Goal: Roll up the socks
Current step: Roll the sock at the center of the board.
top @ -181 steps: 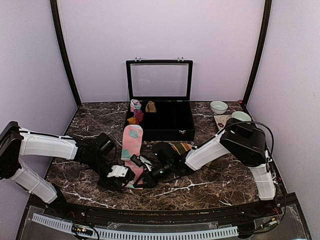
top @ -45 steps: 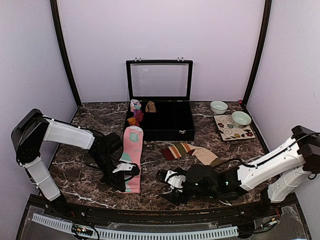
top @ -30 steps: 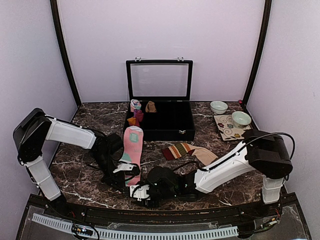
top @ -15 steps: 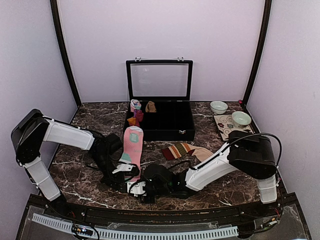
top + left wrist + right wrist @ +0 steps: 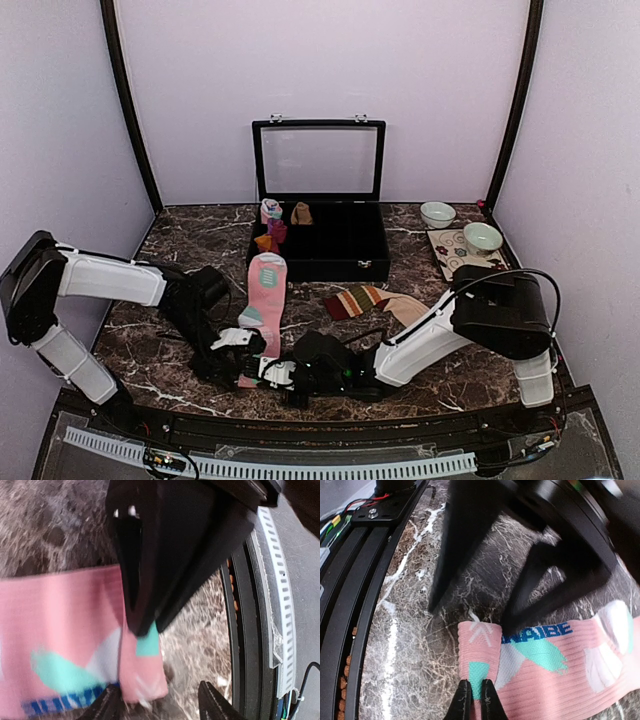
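- what stood beyond the right gripper (image 5: 476, 689)?
- well past it, an open black case (image 5: 335, 268) holding rolled bundles (image 5: 272, 226). off to its right, a bowl (image 5: 482, 237) on a patterned mat (image 5: 452, 262), another bowl (image 5: 437, 214) just behind.

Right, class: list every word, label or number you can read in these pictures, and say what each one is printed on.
"NAIBE": blue capitals across the pink sock near its end, right wrist view; the word's start is covered, so it may be longer.
Blue band on the same sock, left wrist view: too blurred to read.
Top view: no readable text anywhere.
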`<state>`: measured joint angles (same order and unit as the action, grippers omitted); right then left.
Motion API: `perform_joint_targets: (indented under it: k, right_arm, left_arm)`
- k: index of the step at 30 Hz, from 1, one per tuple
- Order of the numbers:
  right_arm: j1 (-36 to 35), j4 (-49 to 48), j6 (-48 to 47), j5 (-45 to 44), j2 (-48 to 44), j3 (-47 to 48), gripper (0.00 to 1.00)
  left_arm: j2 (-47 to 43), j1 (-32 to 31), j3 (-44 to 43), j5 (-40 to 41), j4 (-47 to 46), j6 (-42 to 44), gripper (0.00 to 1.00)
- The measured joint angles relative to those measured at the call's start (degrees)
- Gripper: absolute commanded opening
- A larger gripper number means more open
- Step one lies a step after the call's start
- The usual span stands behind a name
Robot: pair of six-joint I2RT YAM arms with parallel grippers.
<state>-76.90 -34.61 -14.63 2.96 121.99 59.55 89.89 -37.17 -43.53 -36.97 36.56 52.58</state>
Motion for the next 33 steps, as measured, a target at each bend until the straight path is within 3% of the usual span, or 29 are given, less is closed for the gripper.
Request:
perform_joint_targets:
  k: [7, 12, 17, 22, 33]
  right_arm:
    - [0.9, 1.2, 9.7, 5.2, 0.2, 0.6, 0.0]
    - [1.6, 8.0, 15.4, 12.4, 2.1, 6.5, 0.0]
    - [2.8, 11.5, 21.0, 18.4, 3.2, 9.1, 0.0]
    - [7.3, 13.0, 28.4, 21.4, 4.3, 10.8, 0.0]
    - [9.5, 9.0, 39.8, 23.7, 4.6, 8.5, 0.0]
  left_arm:
    - [-15.5, 1.7, 8.6, 6.9, -3.4, 0.2, 0.54]
    - [-20.4, 2.2, 9.0, 9.0, -4.1, 1.6, 0.5]
    - [-19.3, 2.2, 7.1, 9.6, -3.2, 3.5, 0.45]
    - [-17.7, -2.5, 6.6, 8.1, 0.0, 5.0, 0.44]
    - [-19.6, -5.0, 7.8, 6.5, -2.3, -1.8, 0.45]
